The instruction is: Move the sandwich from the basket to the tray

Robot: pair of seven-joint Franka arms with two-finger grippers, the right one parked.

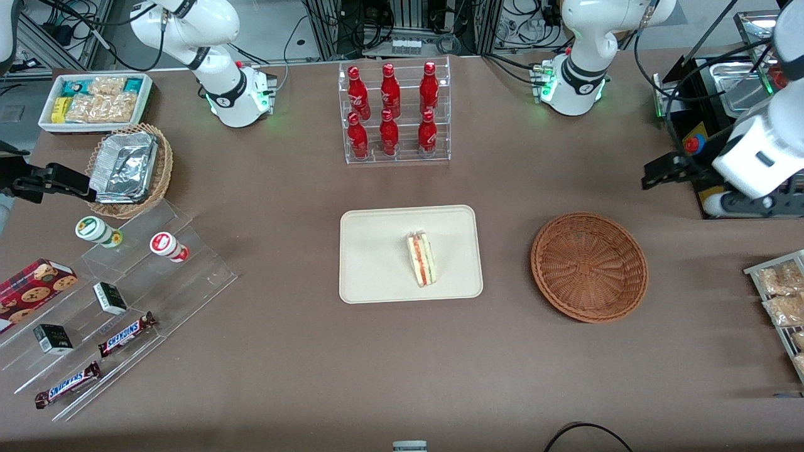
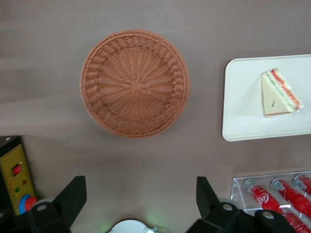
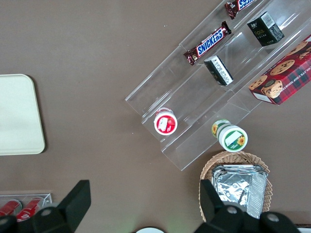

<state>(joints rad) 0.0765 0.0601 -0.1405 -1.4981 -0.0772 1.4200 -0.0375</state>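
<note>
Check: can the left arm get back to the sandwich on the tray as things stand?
Probably yes. The sandwich lies exposed on the tray, nothing over it; the left tool, open, is up above the table near the empty basket.

Even, bright overhead light; soft shadows under the basket (image 1: 589, 267); the gripper (image 2: 141, 199) view is slightly blurred.

Six red bottles (image 1: 392, 112) in clear rack (image 1: 397, 154).

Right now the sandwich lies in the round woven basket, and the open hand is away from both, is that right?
Not quite: the sandwich lies on the cream tray, as the front view shows. The woven basket holds nothing. The open hand is indeed away from both.
</note>
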